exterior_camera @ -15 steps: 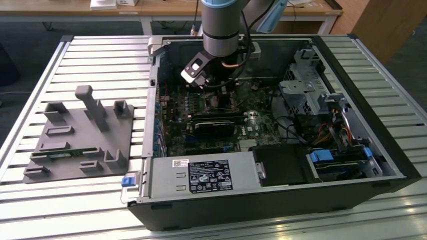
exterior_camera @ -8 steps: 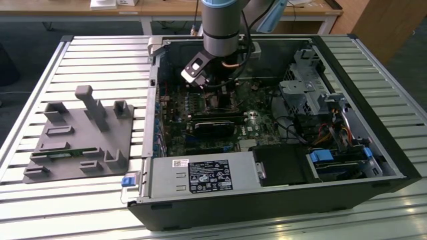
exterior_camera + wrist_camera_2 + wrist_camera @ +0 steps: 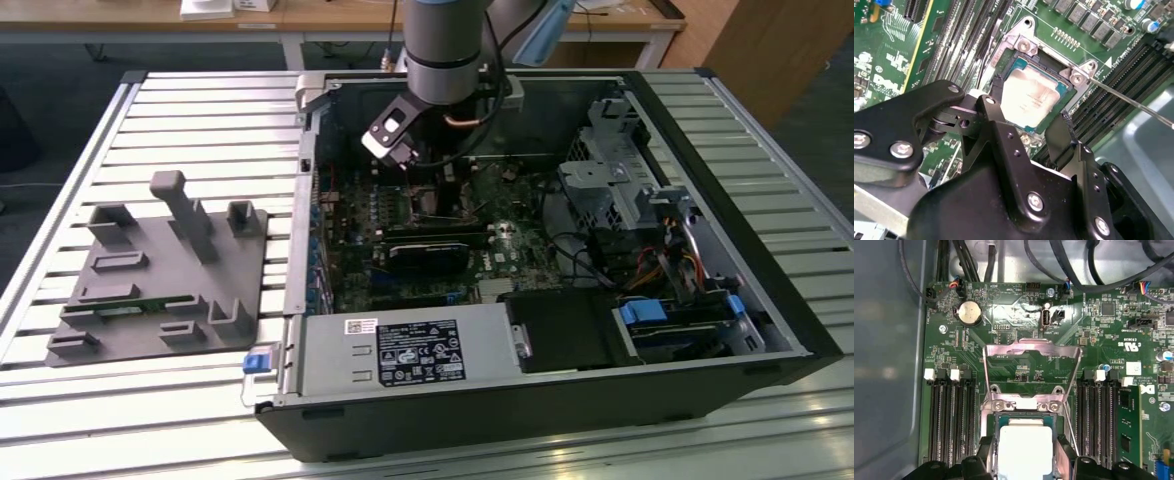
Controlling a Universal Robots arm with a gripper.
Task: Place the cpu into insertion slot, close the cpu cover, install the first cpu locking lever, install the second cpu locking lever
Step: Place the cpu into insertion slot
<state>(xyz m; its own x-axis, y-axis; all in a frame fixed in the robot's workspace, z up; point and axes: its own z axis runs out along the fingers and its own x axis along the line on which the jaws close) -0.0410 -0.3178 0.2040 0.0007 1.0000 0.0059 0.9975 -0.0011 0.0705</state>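
Green circuit board surrounds the insertion slot (image 3: 993,426), and the cpu (image 3: 1024,447) lies flat inside it, dull silver top upward. The cpu cover (image 3: 1029,346) stands raised on its hinge beside the slot, so the board shows through its cut-out centre. The gripper (image 3: 1031,106) hangs low and close over the chip; its jaws stand open, free of the chip's edges.

A thin wire locking lever (image 3: 1134,102) runs out from a corner of the slot and slants over the neighbouring memory slots (image 3: 949,415), which flank the socket on both sides. Beyond the raised cover sit a coin battery (image 3: 969,313) and, further off, a tangle of dark cables (image 3: 1079,275) along the board's edge.

In the exterior view the arm reaches down into an open computer case (image 3: 534,420) lying on a slatted metal desk (image 3: 200,110). A black card (image 3: 434,250) lies across the board near the arm, with a labelled power supply (image 3: 400,350) in front of it. A grey fixture (image 3: 160,290) rests on the desk at the exterior view's left, close beside the case.
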